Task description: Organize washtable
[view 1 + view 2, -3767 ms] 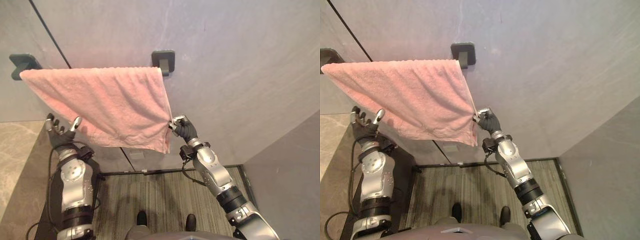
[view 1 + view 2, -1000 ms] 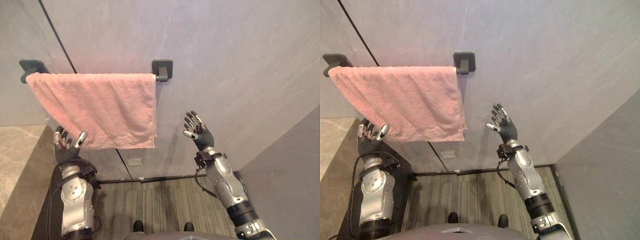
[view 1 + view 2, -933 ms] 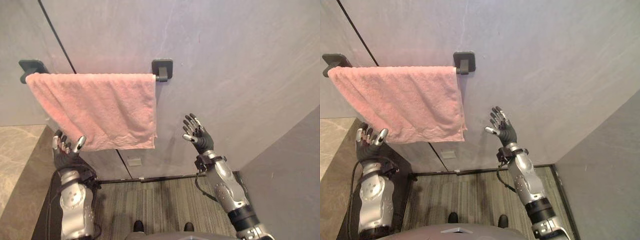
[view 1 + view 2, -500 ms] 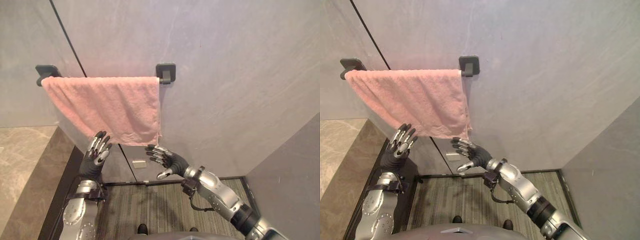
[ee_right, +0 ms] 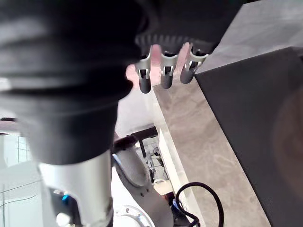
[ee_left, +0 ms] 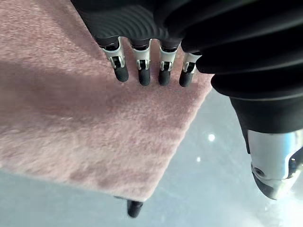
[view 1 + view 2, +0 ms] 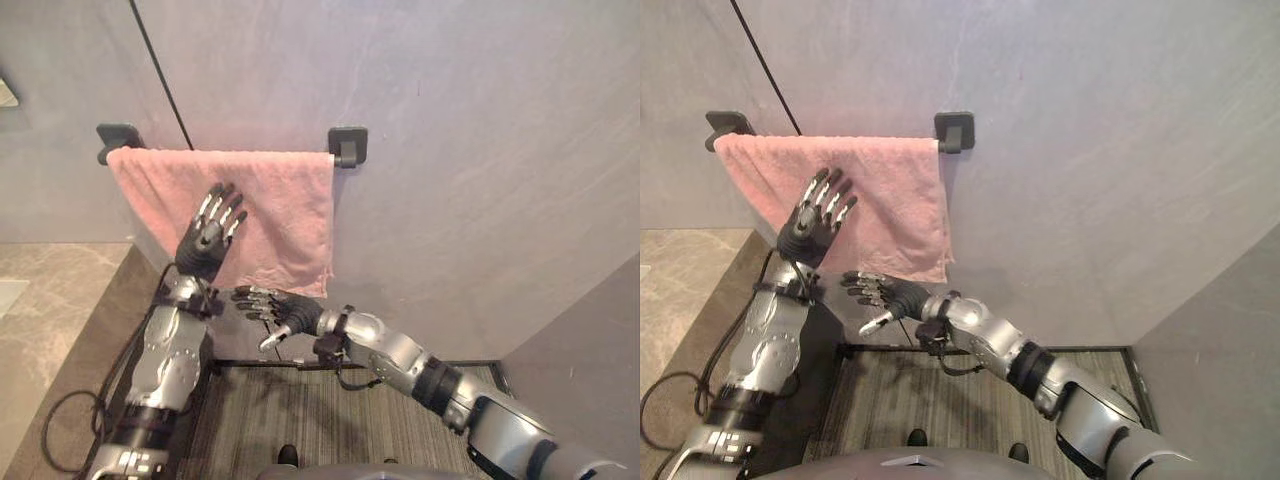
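Observation:
A pink towel [image 7: 285,205] hangs flat over a dark rail on the grey wall, between two dark brackets [image 7: 347,146]. My left hand [image 7: 207,238] is raised in front of the towel's left half, fingers straight and spread, palm toward the cloth. The left wrist view shows its fingers [image 6: 142,72] just off the towel [image 6: 71,118]. My right hand [image 7: 276,308] reaches across below the towel's lower edge, open with fingers spread and holding nothing. Whether either hand touches the cloth I cannot tell.
A beige stone counter [image 7: 45,300] runs along the left, with a dark side panel [image 5: 255,132] below its edge. A striped floor mat [image 7: 300,425] lies under the towel. A grey side wall [image 7: 600,350] closes in at the lower right.
My left hand has risen from below the towel's corner to in front of the cloth. The right hand has reached further left under the towel's edge. The camera has turned left.

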You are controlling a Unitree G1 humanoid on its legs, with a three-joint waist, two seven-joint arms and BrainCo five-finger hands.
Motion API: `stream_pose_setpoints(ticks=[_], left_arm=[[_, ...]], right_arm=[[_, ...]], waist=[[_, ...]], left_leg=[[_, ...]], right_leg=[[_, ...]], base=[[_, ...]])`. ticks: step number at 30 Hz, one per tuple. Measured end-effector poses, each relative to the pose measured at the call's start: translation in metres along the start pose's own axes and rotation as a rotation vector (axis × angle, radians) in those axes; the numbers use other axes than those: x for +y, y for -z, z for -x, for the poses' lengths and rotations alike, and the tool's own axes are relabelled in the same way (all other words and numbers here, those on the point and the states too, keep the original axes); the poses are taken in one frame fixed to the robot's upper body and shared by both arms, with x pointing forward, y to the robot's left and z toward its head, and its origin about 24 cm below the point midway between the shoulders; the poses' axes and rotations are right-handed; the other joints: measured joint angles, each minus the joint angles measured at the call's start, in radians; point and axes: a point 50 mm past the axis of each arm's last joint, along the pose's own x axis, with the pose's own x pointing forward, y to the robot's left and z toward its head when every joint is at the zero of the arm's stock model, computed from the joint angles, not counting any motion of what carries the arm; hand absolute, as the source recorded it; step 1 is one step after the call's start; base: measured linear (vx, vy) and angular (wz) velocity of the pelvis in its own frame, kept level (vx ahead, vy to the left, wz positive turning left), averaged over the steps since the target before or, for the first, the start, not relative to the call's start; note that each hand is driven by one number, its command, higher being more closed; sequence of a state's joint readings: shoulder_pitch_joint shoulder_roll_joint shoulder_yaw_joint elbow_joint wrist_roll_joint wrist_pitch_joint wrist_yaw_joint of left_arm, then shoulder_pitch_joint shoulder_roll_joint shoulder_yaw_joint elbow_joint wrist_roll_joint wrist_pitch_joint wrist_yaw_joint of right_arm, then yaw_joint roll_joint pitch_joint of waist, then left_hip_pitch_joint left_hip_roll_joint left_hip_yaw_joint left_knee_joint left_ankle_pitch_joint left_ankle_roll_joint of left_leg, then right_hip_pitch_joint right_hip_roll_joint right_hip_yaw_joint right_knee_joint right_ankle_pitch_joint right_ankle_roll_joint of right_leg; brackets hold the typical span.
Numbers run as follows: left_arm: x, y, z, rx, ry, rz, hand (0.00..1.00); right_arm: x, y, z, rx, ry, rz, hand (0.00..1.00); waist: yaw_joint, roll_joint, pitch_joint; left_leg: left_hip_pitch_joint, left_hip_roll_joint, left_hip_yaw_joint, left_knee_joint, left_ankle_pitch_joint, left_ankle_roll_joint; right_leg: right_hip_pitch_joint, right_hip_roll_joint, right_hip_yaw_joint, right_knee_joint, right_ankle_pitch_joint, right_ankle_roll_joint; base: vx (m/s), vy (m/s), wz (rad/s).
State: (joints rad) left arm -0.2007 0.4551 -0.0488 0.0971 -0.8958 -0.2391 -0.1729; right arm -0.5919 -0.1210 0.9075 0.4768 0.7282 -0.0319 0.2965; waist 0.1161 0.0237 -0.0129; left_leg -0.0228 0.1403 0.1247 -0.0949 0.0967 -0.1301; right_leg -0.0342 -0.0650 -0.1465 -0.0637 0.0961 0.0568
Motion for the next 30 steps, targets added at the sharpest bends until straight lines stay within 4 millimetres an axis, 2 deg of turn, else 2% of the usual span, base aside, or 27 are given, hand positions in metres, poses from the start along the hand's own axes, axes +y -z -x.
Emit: stream_pose_setpoints(ticks=[4,5,8,10,14,16,20,25,28,30], left_arm=[[0.01,-0.014,-0.025,-0.015,-0.023,-0.042,0.0],[0.008,-0.023,-0.041,-0.039,-0.015,-0.048,0.0],[0.005,-0.03,-0.053,-0.067,-0.012,-0.034,0.0],[0.002,-0.037,-0.064,-0.093,-0.013,-0.029,0.0],[-0.001,-0.043,-0.069,-0.114,-0.017,-0.024,0.0],[-0.001,-0.043,-0.07,-0.116,-0.026,-0.02,0.0],[-0.002,-0.042,-0.071,-0.128,-0.044,0.002,0.0],[0.006,-0.047,-0.067,-0.162,-0.092,0.028,0.0],[0.024,-0.039,-0.045,-0.162,-0.178,0.058,0.0],[0.04,-0.027,-0.015,-0.145,-0.272,0.081,0.0]], right_arm=[[-0.009,-0.015,-0.015,-0.006,0.061,0.031,0.0],[-0.015,-0.024,-0.02,-0.019,0.107,0.03,0.0],[-0.022,-0.032,-0.025,-0.046,0.164,-0.018,0.0],[-0.035,-0.046,-0.026,-0.076,0.248,-0.023,0.0],[-0.06,-0.074,-0.02,-0.162,0.39,-0.054,0.0],[-0.07,-0.082,-0.016,-0.187,0.443,-0.076,0.0],[-0.095,-0.095,0.005,-0.267,0.558,-0.157,0.0],[-0.101,-0.104,0.011,-0.317,0.573,-0.185,0.0],[-0.109,-0.109,0.021,-0.373,0.607,-0.234,0.0],[-0.118,-0.111,0.041,-0.479,0.663,-0.31,0.0]], waist=[[0.006,0.004,0.032],[0.014,0.003,0.054],[0.015,0.004,0.058],[0.015,0.006,0.076],[0.017,0.006,0.089],[0.019,0.006,0.09],[0.029,0.012,0.108],[0.026,0.011,0.128],[0.019,0.007,0.14],[0.011,0.001,0.145]], left_leg=[[-0.003,0.005,-0.001,0.0,0.001,-0.005],[-0.013,0.008,-0.002,0.0,0.003,-0.007],[-0.036,0.009,-0.002,0.0,0.01,-0.009],[-0.038,0.007,-0.002,0.001,0.018,-0.002],[-0.043,0.007,-0.001,0.001,0.018,-0.001],[-0.043,0.007,0.0,0.001,0.018,-0.001],[-0.045,0.007,-0.001,0.0,0.018,-0.001],[-0.066,0.007,0.0,0.0,0.028,0.001],[-0.071,0.005,0.0,-0.007,0.03,-0.002],[-0.074,0.004,0.0,-0.01,0.028,0.0]], right_leg=[[-0.002,0.005,0.0,0.001,0.001,-0.001],[-0.013,0.008,-0.001,0.001,0.004,-0.004],[-0.036,0.009,-0.001,0.001,0.011,-0.007],[-0.037,0.01,-0.001,0.0,0.014,-0.009],[-0.042,0.01,-0.001,-0.001,0.015,-0.009],[-0.042,0.01,0.0,-0.002,0.015,-0.009],[-0.043,0.01,0.0,-0.005,0.015,-0.009],[-0.064,0.011,-0.001,-0.005,0.022,-0.009],[-0.069,0.008,0.0,-0.005,0.027,0.0],[-0.071,0.005,0.0,-0.005,0.027,0.001]], base=[[-0.01,-0.002,0.0],[-0.06,-0.006,0.0],[-0.02,-0.002,0.0],[0.0,0.0,0.0],[0.0,0.0,0.0],[0.0,0.0,0.0],[0.0,0.0,0.0],[-0.04,0.008,0.01],[-0.08,0.03,0.01],[-0.09,0.032,0.03]])
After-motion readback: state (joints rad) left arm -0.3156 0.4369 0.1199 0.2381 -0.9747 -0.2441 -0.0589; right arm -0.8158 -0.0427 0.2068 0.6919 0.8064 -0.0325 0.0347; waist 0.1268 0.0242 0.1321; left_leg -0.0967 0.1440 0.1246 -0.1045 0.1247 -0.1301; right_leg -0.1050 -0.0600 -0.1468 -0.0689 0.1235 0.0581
